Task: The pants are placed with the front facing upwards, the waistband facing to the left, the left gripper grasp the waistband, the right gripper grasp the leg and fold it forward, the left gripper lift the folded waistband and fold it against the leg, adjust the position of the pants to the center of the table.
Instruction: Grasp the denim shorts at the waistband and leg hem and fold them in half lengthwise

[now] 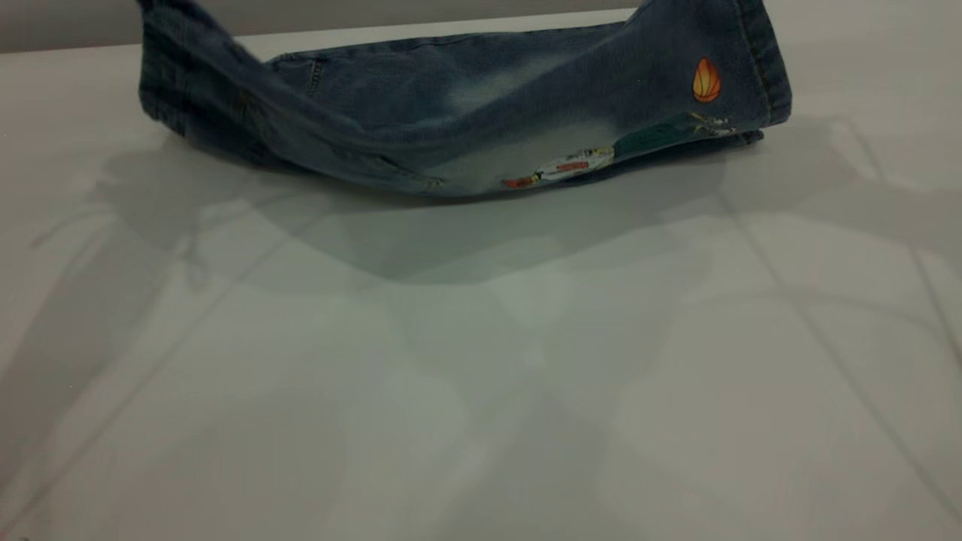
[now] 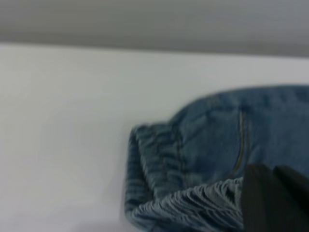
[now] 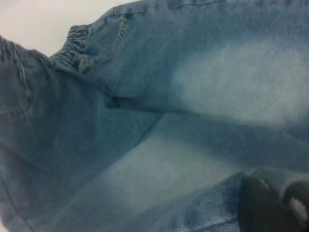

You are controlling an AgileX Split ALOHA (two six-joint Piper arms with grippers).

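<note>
Up in the air, both ends of the pants (image 1: 466,113) are lifted, and the middle hangs down in a curve that touches the desk (image 1: 481,376) near its far side. In the outside view the two claws are cut off above the top edge, so only the cloth shows there.

The left claw (image 2: 275,200) shows as a dark black shape in its own wrist view. It is pressed right against the waistband (image 2: 159,164), at the gathered edge with the many little folds. The cloth bunches up at the claw and hangs away from it, so it looks like the claw is pinching the waistband, and the tips are closed. Past the waistband, away from the claw, lies the bare white desk.

The right claw (image 3: 273,205) shows as a dark shape in its own wrist view, with blue denim wrapped close around it. It is up against the leg (image 1: 721,83) near the stitched hem. The tips are closed on the cloth. Spreading away from this claw is the pale faded patch (image 3: 241,82) on the front of the pants, and far off is the gathered waistband.

On the lifted leg a small orange picture (image 1: 706,80) shows, and a strip of bright cartoon print (image 1: 594,161) runs along the lower fold.
</note>
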